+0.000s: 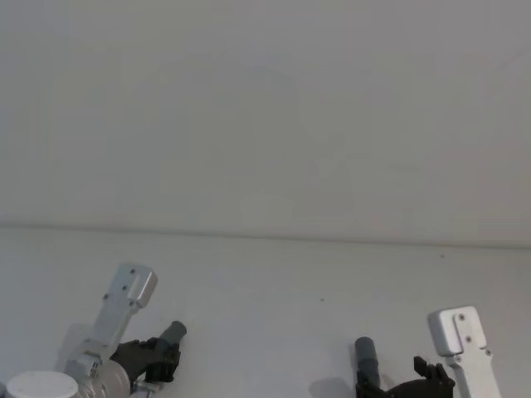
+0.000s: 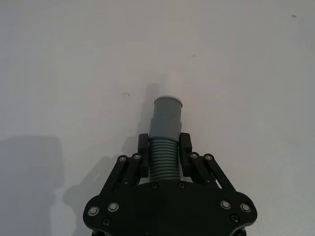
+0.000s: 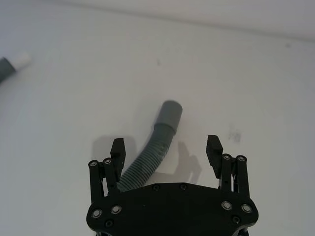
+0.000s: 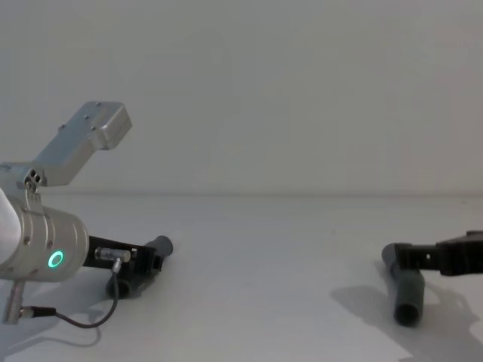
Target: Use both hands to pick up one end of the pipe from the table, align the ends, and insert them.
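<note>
- The left gripper (image 2: 164,144), low at the near left of the table (image 1: 274,282), has its fingers pressed onto the ribbed section of the spigot piece (image 2: 166,118).
- That piece's smooth grey cuff sticks out past the fingertips, and the white spigot (image 2: 171,82) sits at its very tip.
- The right gripper (image 3: 166,146) is at the near right, with its fingers spread wide to either side of the cuff piece (image 3: 142,167).
- The cuff piece lies curved on the table. Its ribbed part passes close beside one finger, and I cannot tell whether the two touch.
- Its plain open cuff (image 3: 170,114) reaches beyond the fingertips.
- The two pieces are well apart, with plain table surface between them.
- A green ring light (image 4: 54,260) glows on the left arm, a thin cable (image 4: 72,321) loops between it and the gripper, and a silver bracket (image 4: 83,143) juts up above.
- A pale wall (image 1: 265,108) rises at the far edge.
</note>
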Controlling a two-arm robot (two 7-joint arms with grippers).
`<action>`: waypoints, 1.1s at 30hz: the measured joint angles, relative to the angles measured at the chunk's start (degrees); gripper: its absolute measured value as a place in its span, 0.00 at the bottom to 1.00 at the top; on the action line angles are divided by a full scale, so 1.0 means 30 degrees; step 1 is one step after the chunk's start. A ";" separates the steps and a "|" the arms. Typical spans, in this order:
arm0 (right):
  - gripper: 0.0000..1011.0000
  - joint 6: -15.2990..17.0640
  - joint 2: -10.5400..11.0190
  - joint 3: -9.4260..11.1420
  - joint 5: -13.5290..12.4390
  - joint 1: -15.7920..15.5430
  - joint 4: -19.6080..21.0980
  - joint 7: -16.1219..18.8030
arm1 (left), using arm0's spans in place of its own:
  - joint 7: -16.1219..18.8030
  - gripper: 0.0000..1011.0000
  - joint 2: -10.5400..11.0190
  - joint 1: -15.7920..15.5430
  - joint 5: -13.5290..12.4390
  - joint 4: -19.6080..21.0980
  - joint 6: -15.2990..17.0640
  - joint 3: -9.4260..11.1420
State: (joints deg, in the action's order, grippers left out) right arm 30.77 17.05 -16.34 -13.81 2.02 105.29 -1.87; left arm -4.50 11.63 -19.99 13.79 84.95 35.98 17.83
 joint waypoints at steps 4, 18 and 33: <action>0.99 0.1249 -0.0326 -0.0160 0.0232 0.0211 0.0001 -0.0507 | -0.0001 0.32 -0.0001 0.0000 0.0001 0.0000 0.0002 -0.0001; 0.99 0.3286 -0.1346 -0.0470 0.0551 0.0995 0.0058 -0.1178 | 0.0000 0.32 0.0000 0.0000 0.0000 0.0000 0.0002 -0.0001; 0.99 0.4426 -0.2298 -0.0708 0.0972 0.1552 -0.0047 -0.1822 | 0.0000 0.32 -0.0001 0.0000 0.0000 -0.0001 0.0002 -0.0002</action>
State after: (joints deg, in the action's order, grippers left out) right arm 44.05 10.16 -18.47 -10.89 6.67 105.15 -7.33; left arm -4.50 11.63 -19.99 13.79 84.95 35.98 17.82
